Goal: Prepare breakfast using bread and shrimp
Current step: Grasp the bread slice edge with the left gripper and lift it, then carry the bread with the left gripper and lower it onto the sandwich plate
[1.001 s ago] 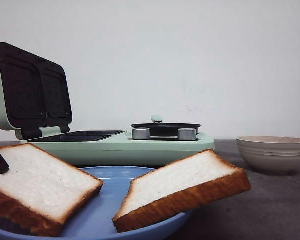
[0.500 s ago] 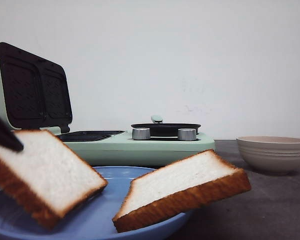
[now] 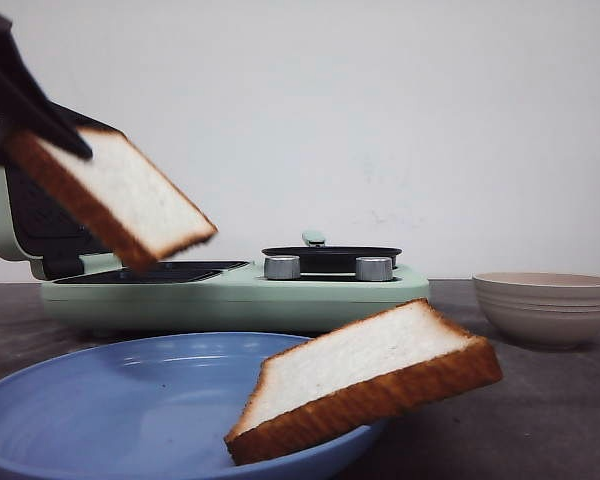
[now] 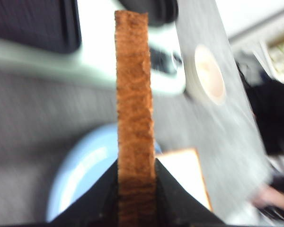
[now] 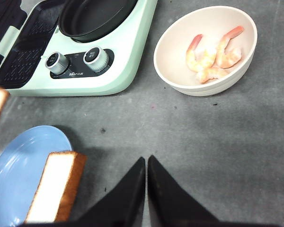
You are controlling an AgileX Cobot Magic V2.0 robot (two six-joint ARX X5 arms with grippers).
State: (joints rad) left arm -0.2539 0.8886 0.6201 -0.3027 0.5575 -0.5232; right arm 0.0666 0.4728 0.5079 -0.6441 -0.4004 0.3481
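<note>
My left gripper [image 3: 25, 115] is shut on one bread slice [image 3: 120, 195] and holds it tilted in the air, in front of the open lid of the green sandwich maker [image 3: 230, 290]. In the left wrist view the slice's brown crust [image 4: 134, 109] stands edge-on between the gripper [image 4: 136, 177]. The second bread slice [image 3: 365, 380] leans on the right rim of the blue plate [image 3: 130, 420]; it also shows in the right wrist view [image 5: 54, 187]. Orange-pink shrimp [image 5: 213, 56] lie in the beige bowl [image 5: 180, 52]. My right gripper [image 5: 146, 161] is shut and empty above the grey table.
The sandwich maker's lid [image 3: 40, 215] stands open at the left, its grill plate [image 3: 170, 270] exposed. A black pan [image 3: 330, 257] sits on its right half, behind two silver knobs [image 3: 282, 267]. The beige bowl [image 3: 545, 305] stands at the right on the table.
My left gripper has lifted its bread slice off the blue plate, up and toward the sandwich maker's open lid. The other slice and the right gripper have not moved.
</note>
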